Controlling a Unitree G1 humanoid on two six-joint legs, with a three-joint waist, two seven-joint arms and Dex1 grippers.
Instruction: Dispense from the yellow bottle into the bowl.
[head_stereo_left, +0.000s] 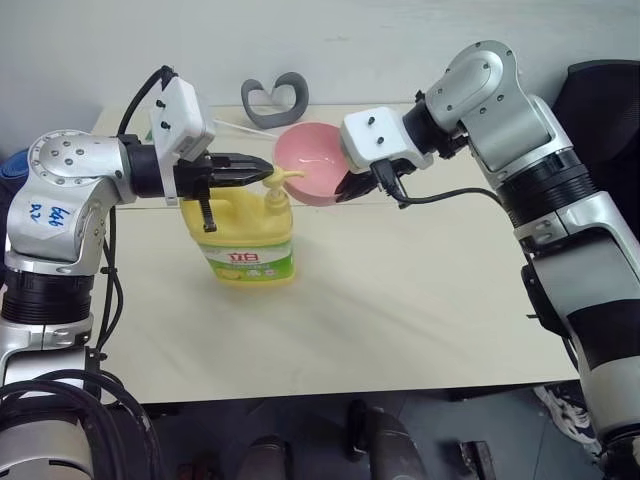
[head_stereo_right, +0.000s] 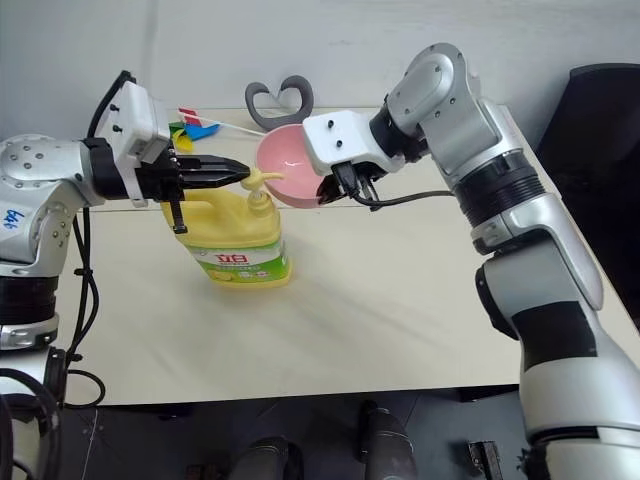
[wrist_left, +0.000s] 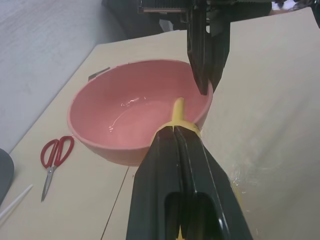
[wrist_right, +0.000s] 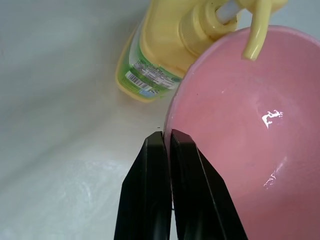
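Yellow bottle (head_stereo_left: 245, 235): stiff, likely weighty jug standing near the counter's (head_stereo_left: 400, 300) middle, left gripper (head_stereo_left: 262, 170) fingers closed, resting over its pump. Bowl (head_stereo_left: 312, 163): light, smooth, probably slippery; right gripper (wrist_right: 167, 142) fingers are pinching its rim, the natural hold.

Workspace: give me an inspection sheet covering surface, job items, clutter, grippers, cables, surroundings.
Surface: beige table, bare in front.
Job's things: yellow bottle upright; its spout reaches over the rim of the pink bowl, which is raised and tilted beside it.
Clutter: red scissors, grey heart-shaped piece, white stick.
Grippers: left gripper shut, resting on the pump head; right gripper shut on the bowl's rim.
Cables: black cable trailing from the right wrist.
Surroundings: grey wall.
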